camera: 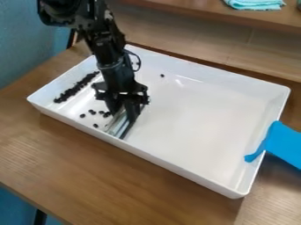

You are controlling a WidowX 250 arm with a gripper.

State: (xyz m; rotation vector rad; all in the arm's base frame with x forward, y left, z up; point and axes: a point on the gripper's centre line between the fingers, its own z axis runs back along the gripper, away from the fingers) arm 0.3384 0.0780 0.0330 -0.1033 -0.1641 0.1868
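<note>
one black gripper point(126, 115): over the left half of the tray, pointing down, closed on a shiny, pale flat tool point(119, 125), which stands at a slant on the tray floor, by the near wall.
one white tray point(194, 170): rectangular, shallow, on a wooden table point(117, 180).
dark bits point(75, 88): a row along the tray's left side; a few loose, just left of the tool; one farther off, toward the far wall.
one blue piece point(284, 146): over the right rim.
one teal cloth point(255, 4): far right, on a wooden surface.
</note>
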